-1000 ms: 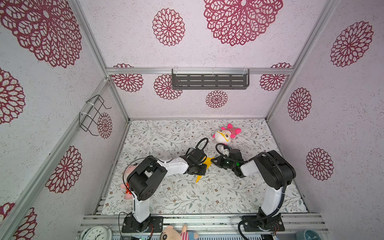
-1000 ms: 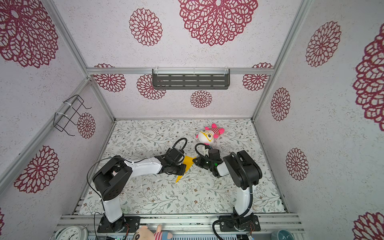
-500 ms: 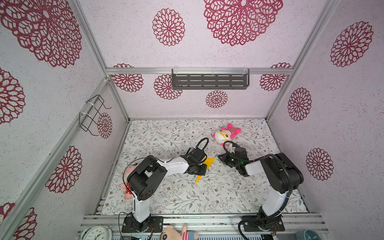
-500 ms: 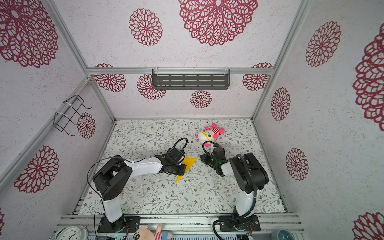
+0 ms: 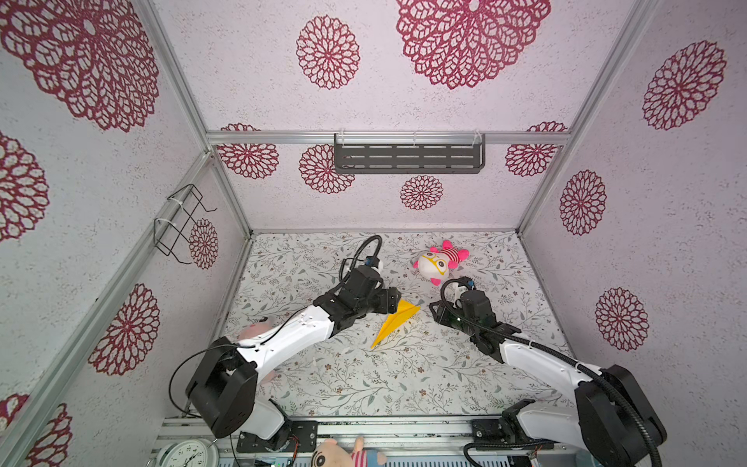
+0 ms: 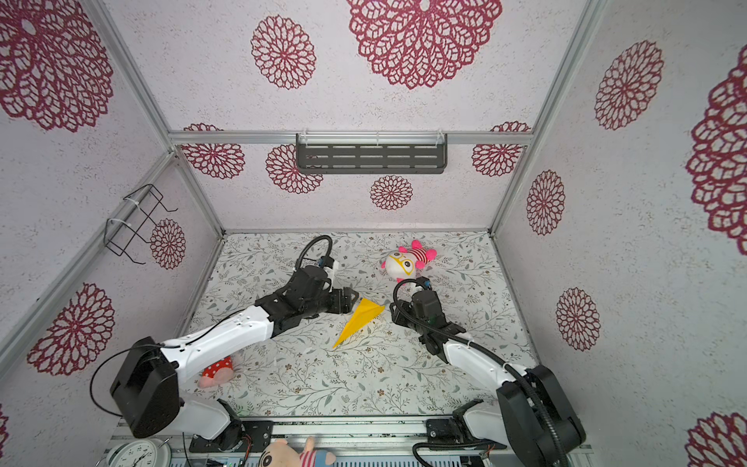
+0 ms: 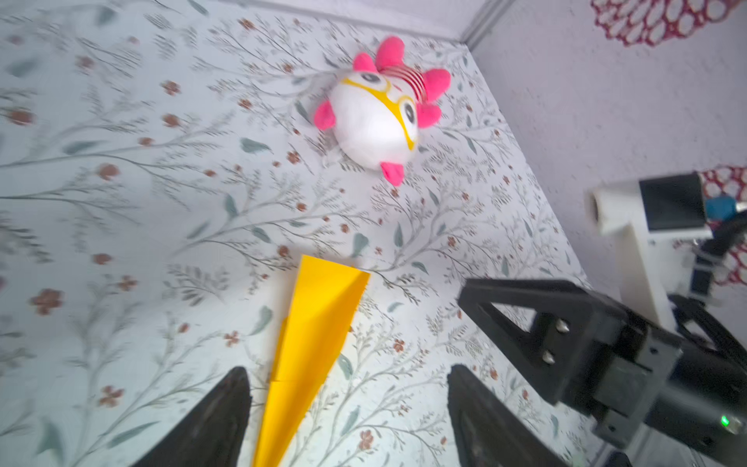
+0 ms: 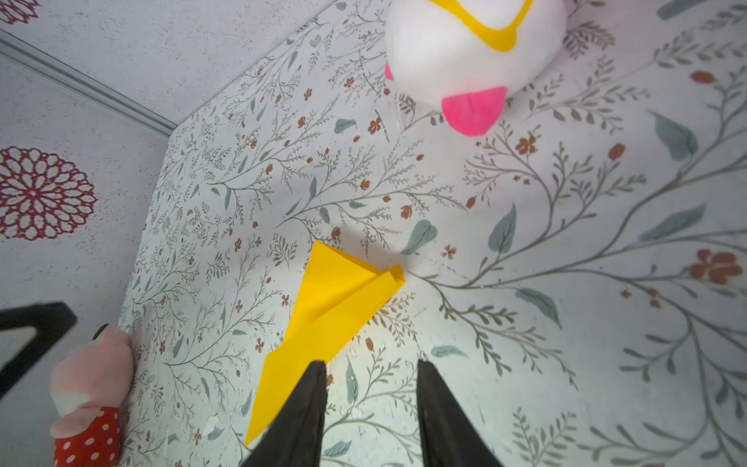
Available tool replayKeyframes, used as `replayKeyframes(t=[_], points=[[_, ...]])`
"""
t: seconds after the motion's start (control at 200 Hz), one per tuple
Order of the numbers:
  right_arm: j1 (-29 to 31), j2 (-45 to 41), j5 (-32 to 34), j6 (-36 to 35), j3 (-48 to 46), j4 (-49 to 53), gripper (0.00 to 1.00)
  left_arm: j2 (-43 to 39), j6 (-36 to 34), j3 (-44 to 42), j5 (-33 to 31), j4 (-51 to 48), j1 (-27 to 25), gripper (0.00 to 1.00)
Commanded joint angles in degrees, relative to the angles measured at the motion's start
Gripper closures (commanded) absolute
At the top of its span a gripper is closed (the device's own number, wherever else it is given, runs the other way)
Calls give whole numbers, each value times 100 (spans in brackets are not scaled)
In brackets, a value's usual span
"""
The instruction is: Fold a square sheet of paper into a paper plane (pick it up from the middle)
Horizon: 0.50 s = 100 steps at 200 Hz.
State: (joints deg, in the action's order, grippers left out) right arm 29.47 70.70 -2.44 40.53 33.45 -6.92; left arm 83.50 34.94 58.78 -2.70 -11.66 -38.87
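While my left gripper (image 7: pixel 347 370) hangs with its jaws spread wide over the paper and grips nothing, my right gripper (image 8: pixel 371 364) is parted too, more narrowly, and is just as empty. In the right wrist view one of its fingers crosses in front of the paper's edge, and I cannot tell whether it touches.

The paper plane (image 5: pixel 394 323) lies on the flowered mat (image 5: pixel 364 384), held by neither gripper. It sits near the pink-and-white plush toy (image 5: pixel 438 263), on the side toward my bases, with its blunt tail closest to the toy and its sharp nose pointing away from it. My grippers flank that tail, the right one just beside the toy and the left one farther from it.

I judge the folding not yet done. The sheet is now a narrow dart with a centre crease and layered flaps, and no square is left. What remains is more work on the paper, with my right gripper closing at its tail again.
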Motion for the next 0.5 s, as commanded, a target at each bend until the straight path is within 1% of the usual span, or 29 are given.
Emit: replayKeyframes(t=[0.0,0.045,0.13,0.24,0.365,0.445,0.495], points=[[384,78,572,180,474,933,50,-312,31,-361,-748,-90,384,5],[533,274,603,330,635,1005,46,-421,40,-470,-782,-102,530,4],[832,715,722,612,930,1025,40,-522,202,-648,-610,-172,884,3],[1136,1309,901,987,1426,1085,36,-687,344,-873,-452,-363,1197,2],[1446,1807,1085,1429,1858,1084,33,-855,296,-1148,-310,-421,1414,1],[1508,2132,1149,1653,2131,1224,32,-888,229,-1269,-200,-419,1479,0],[1518,2352,1153,1863,2294,1405,34,-880,167,-1306,-132,-433,1501,0]])
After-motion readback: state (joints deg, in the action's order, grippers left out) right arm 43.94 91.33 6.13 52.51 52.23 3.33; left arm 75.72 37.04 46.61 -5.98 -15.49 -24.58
